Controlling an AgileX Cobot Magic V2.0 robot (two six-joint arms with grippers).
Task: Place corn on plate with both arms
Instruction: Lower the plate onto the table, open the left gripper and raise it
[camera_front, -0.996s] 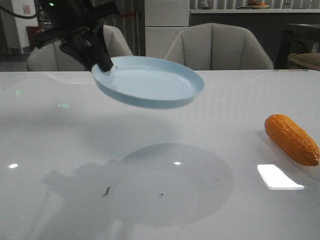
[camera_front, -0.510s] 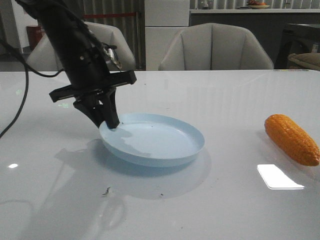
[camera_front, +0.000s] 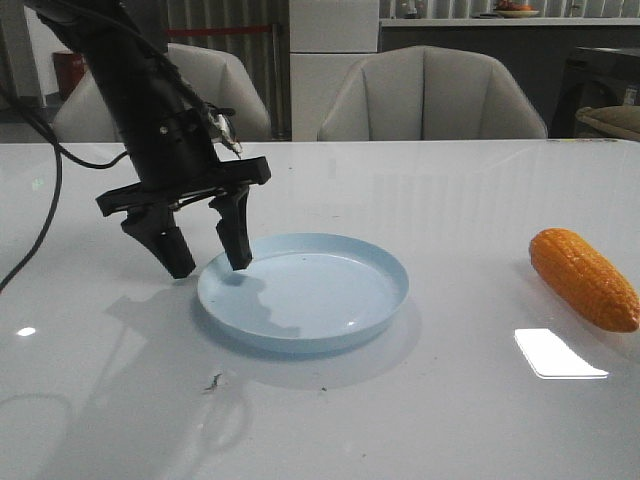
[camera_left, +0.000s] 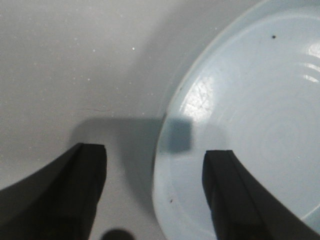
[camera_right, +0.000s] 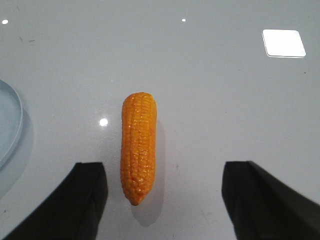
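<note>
The pale blue plate (camera_front: 310, 290) lies flat on the white table near the middle. My left gripper (camera_front: 208, 265) is open and straddles the plate's left rim, one finger outside it and one over its inside; the left wrist view shows the rim (camera_left: 167, 150) between the fingers, with the gripper (camera_left: 155, 170) empty. The orange corn (camera_front: 583, 277) lies on the table at the right. In the right wrist view the corn (camera_right: 138, 145) lies lengthwise on the table below my open, empty right gripper (camera_right: 165, 182), nearer one finger. The right arm is out of the front view.
Two pale chairs (camera_front: 430, 95) stand behind the table's far edge. A bright light reflection (camera_front: 558, 353) lies on the table in front of the corn. Small dark specks (camera_front: 213, 381) lie in front of the plate. The plate's edge shows in the right wrist view (camera_right: 10, 125).
My left arm lowered the plate from the air onto the table, then opened its jaws and let go of the rim. The corn has not moved.
</note>
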